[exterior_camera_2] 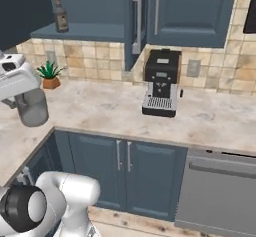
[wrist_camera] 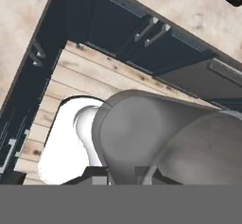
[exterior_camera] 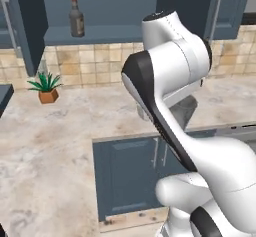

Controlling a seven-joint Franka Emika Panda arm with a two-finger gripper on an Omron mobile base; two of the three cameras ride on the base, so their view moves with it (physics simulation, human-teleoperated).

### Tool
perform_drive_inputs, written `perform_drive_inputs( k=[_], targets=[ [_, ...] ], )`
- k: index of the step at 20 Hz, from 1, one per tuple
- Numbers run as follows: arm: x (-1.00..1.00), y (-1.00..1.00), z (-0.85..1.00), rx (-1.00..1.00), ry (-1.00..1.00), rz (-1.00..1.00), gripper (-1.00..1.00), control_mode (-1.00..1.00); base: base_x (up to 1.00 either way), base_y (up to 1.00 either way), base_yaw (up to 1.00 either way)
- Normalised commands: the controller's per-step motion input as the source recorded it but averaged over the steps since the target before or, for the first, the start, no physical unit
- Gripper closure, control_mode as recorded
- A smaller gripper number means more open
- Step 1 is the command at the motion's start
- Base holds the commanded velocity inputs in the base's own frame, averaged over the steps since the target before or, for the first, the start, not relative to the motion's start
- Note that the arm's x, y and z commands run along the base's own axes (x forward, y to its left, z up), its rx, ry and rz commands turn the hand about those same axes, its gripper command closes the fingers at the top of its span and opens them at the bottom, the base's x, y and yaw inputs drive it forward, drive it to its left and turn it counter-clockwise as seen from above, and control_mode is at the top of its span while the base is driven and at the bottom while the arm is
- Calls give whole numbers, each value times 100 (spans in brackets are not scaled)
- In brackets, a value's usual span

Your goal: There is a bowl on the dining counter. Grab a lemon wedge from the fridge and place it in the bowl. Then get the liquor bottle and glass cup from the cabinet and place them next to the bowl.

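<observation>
My gripper point(wrist_camera: 124, 173) is shut on the glass cup point(wrist_camera: 156, 138), a grey translucent tumbler that fills the hand view. From the right base the glass cup point(exterior_camera_2: 32, 108) hangs under the white hand at the far left, above the counter corner. In the left base view a piece of the cup point(exterior_camera: 182, 112) shows behind the arm. The liquor bottle point(exterior_camera: 76, 17) with its red cap stands upright on the shelf of the open dark blue cabinet point(exterior_camera: 115, 33). The same bottle point(exterior_camera_2: 60, 14) sits at the upper left of the right base view. Bowl, dining counter, lemon wedge and fridge are out of view.
A small potted plant point(exterior_camera: 47, 87) stands on the beige stone counter point(exterior_camera: 60, 131) below the cabinet. A black coffee machine point(exterior_camera_2: 161, 83) sits against the tiled wall further right. Blue base cabinets point(exterior_camera_2: 122, 166) and a grey dishwasher front point(exterior_camera_2: 215, 193) lie below.
</observation>
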Motion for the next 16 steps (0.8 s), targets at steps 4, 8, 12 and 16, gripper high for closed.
perform_drive_inputs(
  k=[4,8,12,16],
  targets=[
    [0,0,0,0,0,0,100,100,-78,-41,-40],
    [0,0,0,0,0,0,100,100,-25,-63,-74],
    [0,0,0,0,0,0,100,100,-3,-56,-81],
    [0,0,0,0,0,0,100,100,0,-62,-80]
  ],
)
